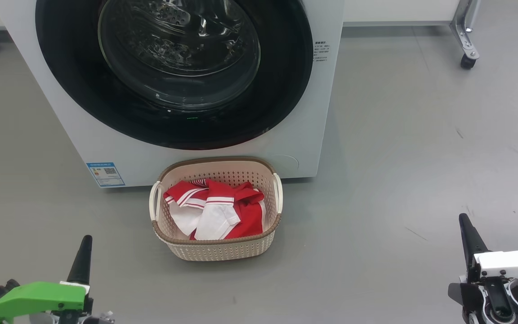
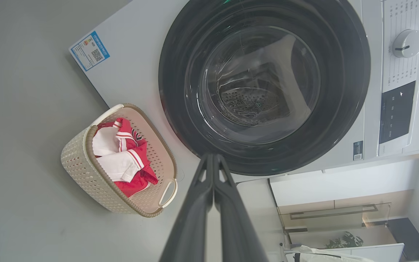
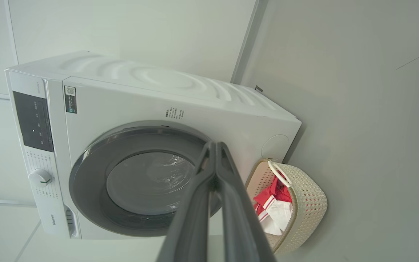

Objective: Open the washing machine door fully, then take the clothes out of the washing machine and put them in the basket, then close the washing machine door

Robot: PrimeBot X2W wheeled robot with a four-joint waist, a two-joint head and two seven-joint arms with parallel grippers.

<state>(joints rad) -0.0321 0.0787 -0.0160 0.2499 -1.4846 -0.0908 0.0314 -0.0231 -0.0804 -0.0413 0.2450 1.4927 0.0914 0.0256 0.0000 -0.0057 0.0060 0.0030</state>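
Floor [image 1: 398,135]: plain grey, lightly scuffed; I take it as the surface carrying everything listed

Item 1, the washing machine [image 1: 295,112]: white front-loader standing at the far middle of the floor in my head view. Blue sticker [image 1: 105,174] low on its front, at the left corner. Control dial [image 2: 408,43] and dark panel [image 2: 396,111] sit along its top strip in my left wrist view

Item 2, the washing machine door [image 1: 74,90]: glossy black rim around a clear glass bowl, lying flush with the machine's front, shut. Dimpled steel shows through the glass

Item 3, the basket [image 1: 218,254]: cream, perforated, brown rim, a white handle on each side. Upright on the floor just in front of the machine's foot, below the door; I cannot tell whether it touches the machine

Item 4, the clothes [image 1: 241,211]: red and white garments with striped trim, heaped inside the basket, below its rim

Item 5, left gripper [image 1: 87,240]: low at the near left of the floor, well apart from the basket. Fingers pressed together, clenched and empty

Item 6, right gripper [image 1: 465,220]: low at the near right, well apart from the basket. Fingers pressed together, clenched and empty

Item 7, caster [image 1: 467,61]: black wheel under a metal leg at the far right of the floor
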